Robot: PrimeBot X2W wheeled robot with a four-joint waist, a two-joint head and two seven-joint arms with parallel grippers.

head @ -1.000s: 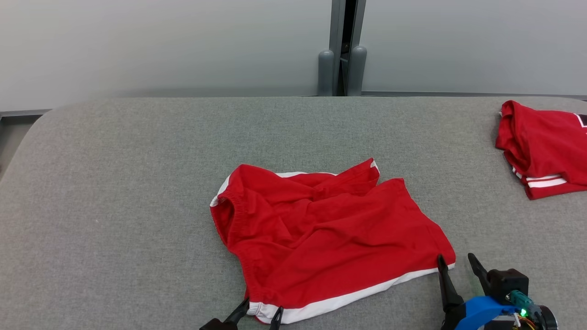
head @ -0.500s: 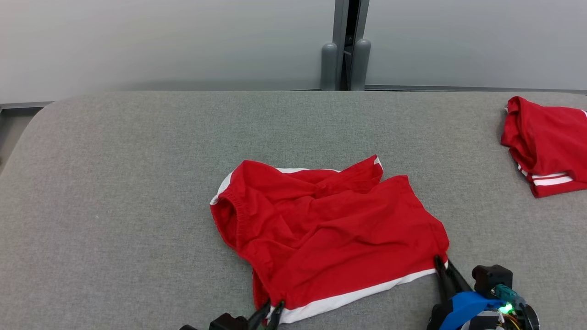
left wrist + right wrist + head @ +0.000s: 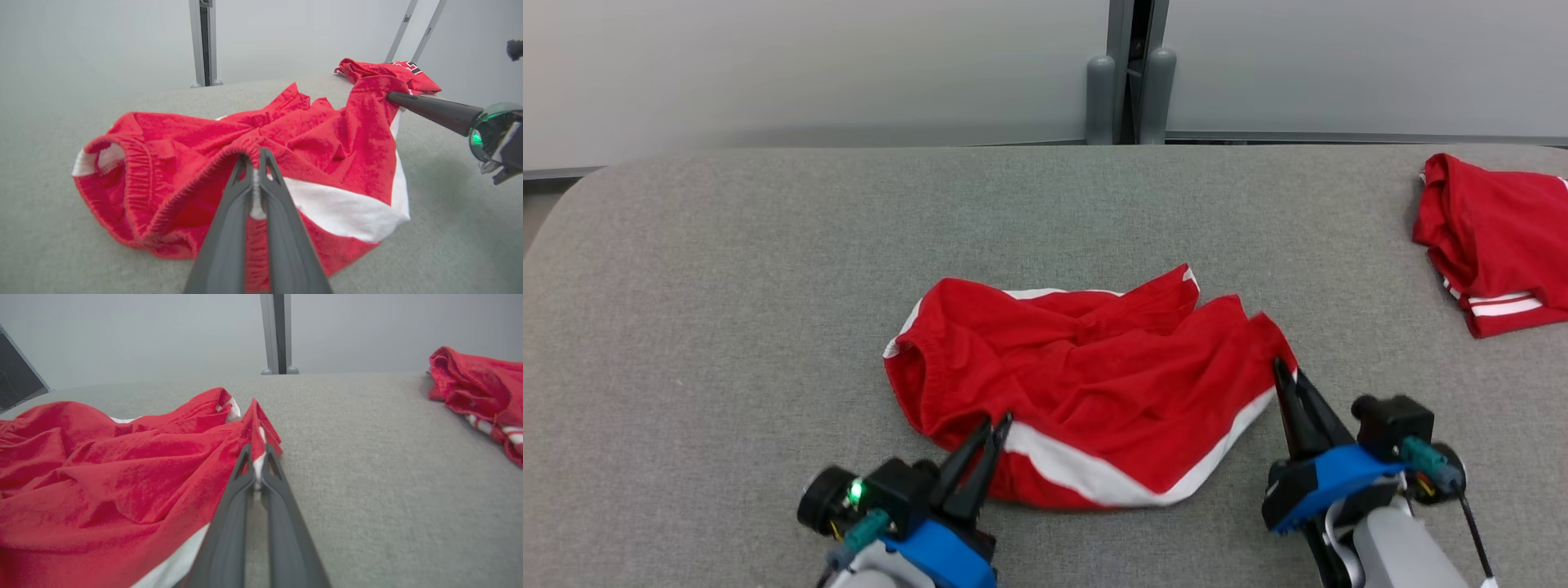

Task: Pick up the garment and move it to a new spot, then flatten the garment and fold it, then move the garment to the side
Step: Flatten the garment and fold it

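The garment is a pair of red shorts with white trim, rumpled in the middle of the grey table. My left gripper is shut on its near left corner, where red cloth meets the white band. My right gripper is shut on the near right corner and holds it lifted off the table. In the left wrist view the garment bunches around my left gripper, and the right gripper's fingers reach in from the right. The right wrist view has the pinched corner standing up at my right gripper.
A second red garment with white stripes lies folded at the table's far right, also in the right wrist view as a red garment. A grey post stands behind the table's far edge. Bare grey table lies to the left.
Both grippers closed on the garment's near corners and moved forward, lifting the near white-banded edge, which sags between them. The head camera shifted slightly too.
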